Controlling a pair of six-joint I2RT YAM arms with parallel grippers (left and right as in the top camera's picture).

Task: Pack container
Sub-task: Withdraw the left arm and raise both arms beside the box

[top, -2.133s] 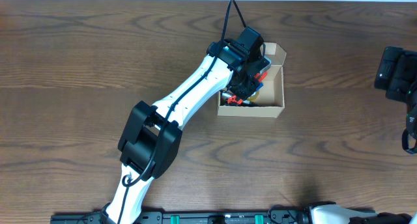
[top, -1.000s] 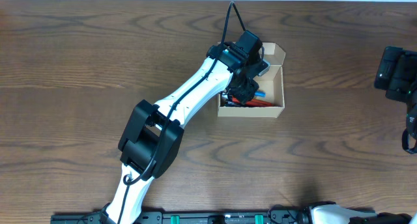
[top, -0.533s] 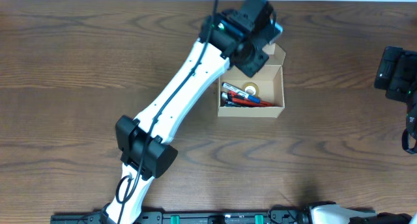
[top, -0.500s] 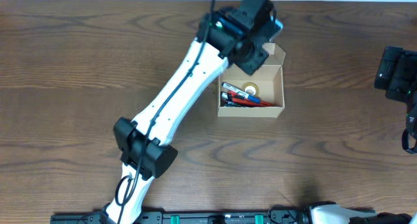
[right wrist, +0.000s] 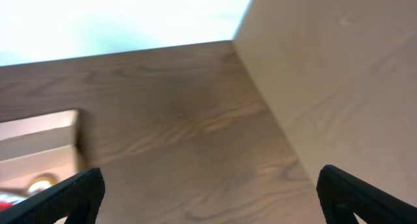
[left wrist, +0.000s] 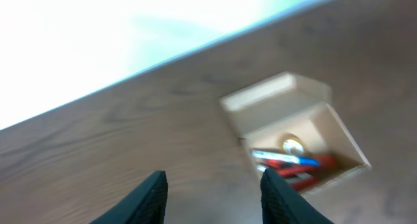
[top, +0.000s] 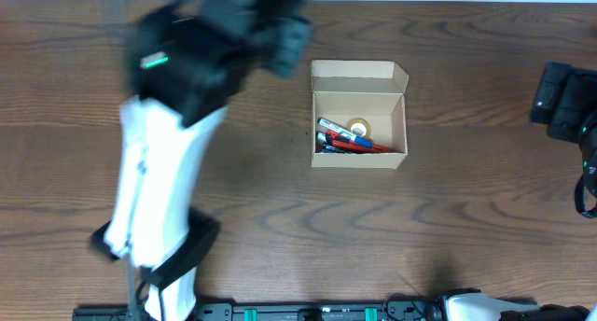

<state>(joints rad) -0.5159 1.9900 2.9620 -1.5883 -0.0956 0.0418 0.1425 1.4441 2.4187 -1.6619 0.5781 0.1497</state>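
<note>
The wooden table (top: 448,228) fills the overhead view, and the biggest thing on it is the left arm (top: 159,181), a white and black smear on the left side, well apart from the work. The container (top: 359,159), a small tan cardboard box, sits a little right of the table's middle with its flap lid (top: 359,71) folded back on the far side, so the inside lies open to the camera. The left gripper (left wrist: 214,178) hangs above bare wood, its two dark fingers apart with nothing between them, and the container (left wrist: 270,97) lies off to one side of them in the wrist view. The right gripper (right wrist: 210,175) waits near the right edge of the table, spread as wide as it goes and empty. Inside the box lie several pens (top: 345,139), red, blue and dark, bunched toward the near wall, with a small roll of tape (top: 359,128) just behind them. The box looks light and thin-walled, so a squeeze across the middle of a wall would likely bow it and a push would slide it over the smooth wood; the safer hold seems to be the free edge of the flap for closing, with the other claw bracing a corner, where the card is stiffest
</note>
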